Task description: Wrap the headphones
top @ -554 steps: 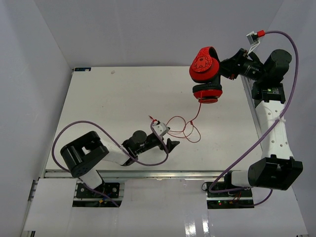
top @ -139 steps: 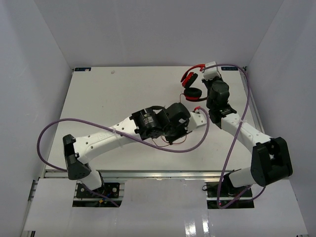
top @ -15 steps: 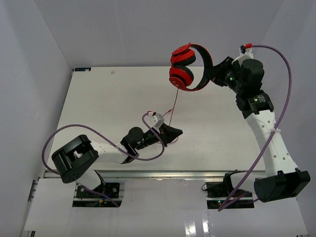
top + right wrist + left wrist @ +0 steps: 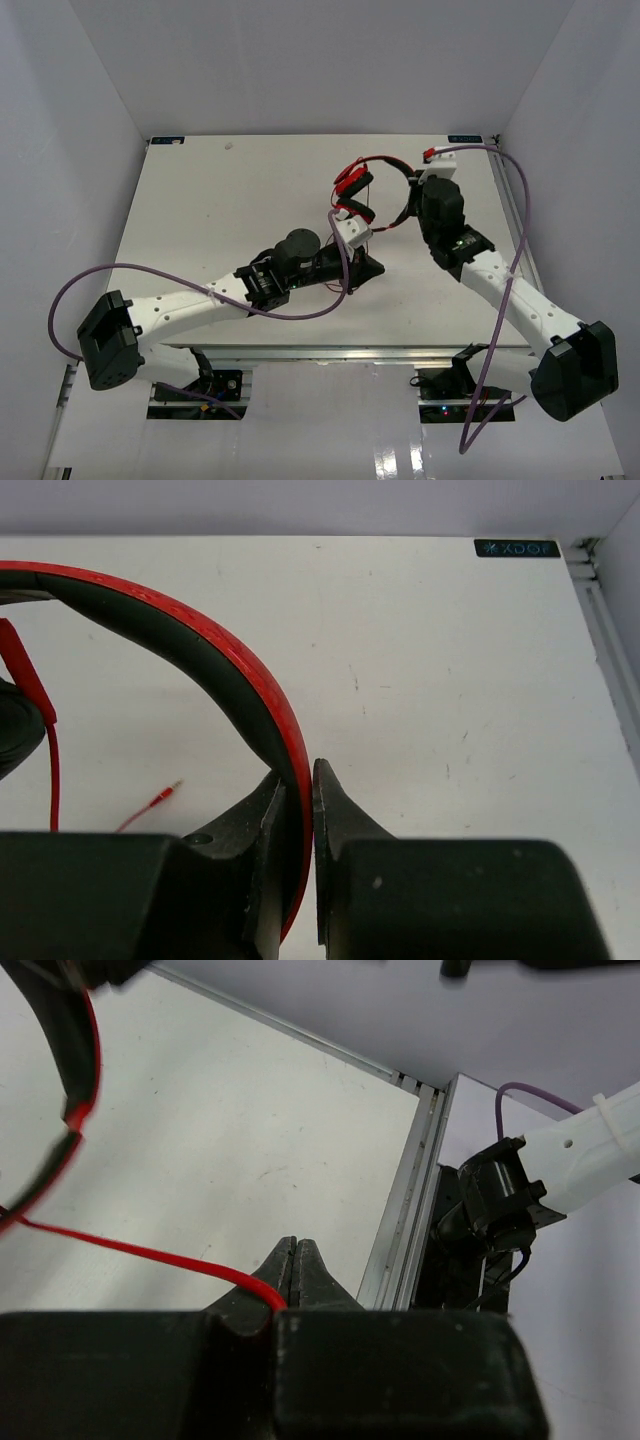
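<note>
The red headphones [image 4: 362, 186] hang well above the back middle of the table, ear cups to the left. My right gripper [image 4: 298, 770] is shut on their black-and-red headband [image 4: 200, 650]; in the top view it [image 4: 412, 204] sits at the band's right side. My left gripper [image 4: 297, 1248] is shut on the thin red cable [image 4: 150, 1255], which enters the jaws near their base. In the top view that gripper [image 4: 369, 268] lies just in front of the headphones. The cable's plug [image 4: 160, 798] rests on the table.
An aluminium rail [image 4: 400, 1230] runs along the table's front edge, with the right arm's base [image 4: 500, 1210] beyond it. Purple arm cables [image 4: 300, 312] loop near both arms. White walls close in the table on three sides.
The right arm has brought the headphones down from high at the back to a lower height over the table. The left arm has risen and closed its gripper on the cable.
</note>
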`<state>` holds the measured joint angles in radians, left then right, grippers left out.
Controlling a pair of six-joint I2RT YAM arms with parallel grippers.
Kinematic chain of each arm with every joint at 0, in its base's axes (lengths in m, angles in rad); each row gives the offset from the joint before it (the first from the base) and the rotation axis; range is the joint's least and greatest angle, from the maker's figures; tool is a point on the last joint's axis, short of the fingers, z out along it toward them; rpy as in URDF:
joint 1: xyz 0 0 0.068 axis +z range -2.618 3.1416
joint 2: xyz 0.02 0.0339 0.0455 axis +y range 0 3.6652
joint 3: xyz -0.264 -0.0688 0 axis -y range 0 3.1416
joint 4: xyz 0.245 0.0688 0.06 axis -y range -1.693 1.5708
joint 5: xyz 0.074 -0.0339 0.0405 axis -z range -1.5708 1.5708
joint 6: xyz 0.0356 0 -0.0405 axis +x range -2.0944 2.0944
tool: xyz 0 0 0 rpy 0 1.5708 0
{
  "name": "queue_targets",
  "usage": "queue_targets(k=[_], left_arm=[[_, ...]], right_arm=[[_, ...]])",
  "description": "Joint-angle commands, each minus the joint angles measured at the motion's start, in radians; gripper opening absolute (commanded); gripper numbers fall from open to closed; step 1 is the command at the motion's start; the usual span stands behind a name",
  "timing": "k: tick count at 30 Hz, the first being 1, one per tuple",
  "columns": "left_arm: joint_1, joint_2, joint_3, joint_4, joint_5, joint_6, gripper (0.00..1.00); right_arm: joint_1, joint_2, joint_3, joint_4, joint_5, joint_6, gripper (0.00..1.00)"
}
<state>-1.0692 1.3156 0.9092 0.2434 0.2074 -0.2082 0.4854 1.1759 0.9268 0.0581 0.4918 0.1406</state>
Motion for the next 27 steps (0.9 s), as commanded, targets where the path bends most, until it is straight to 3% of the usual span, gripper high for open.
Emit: queue_targets(k=[1,5,9,16,27], left_arm=[[-0.008,-0.015,0.180,-0.400,0.021,0.065,0.00],[-0.002,0.030,0.357,-0.601,-0.084,0.155,0.00],[0.049,0.033,0.441,-0.701,-0.152,0.206,0.00],[0.113,0.005,0.430,-0.708,-0.247,0.271,0.05],[0.141,0.005,0.449,-0.682,-0.305,0.319,0.07]], right_arm=[[0.081,-0.030,-0.139,0.451,0.253,-0.346,0.08],[0.116,-0.063,-0.216,0.474,0.188,-0.453,0.08],[0.117,-0.126,-0.240,0.396,0.073,-0.500,0.08],[0.118,-0.180,-0.218,0.172,-0.220,-0.528,0.08],[0.137,-0.201,-0.229,0.087,-0.336,-0.572,0.08]])
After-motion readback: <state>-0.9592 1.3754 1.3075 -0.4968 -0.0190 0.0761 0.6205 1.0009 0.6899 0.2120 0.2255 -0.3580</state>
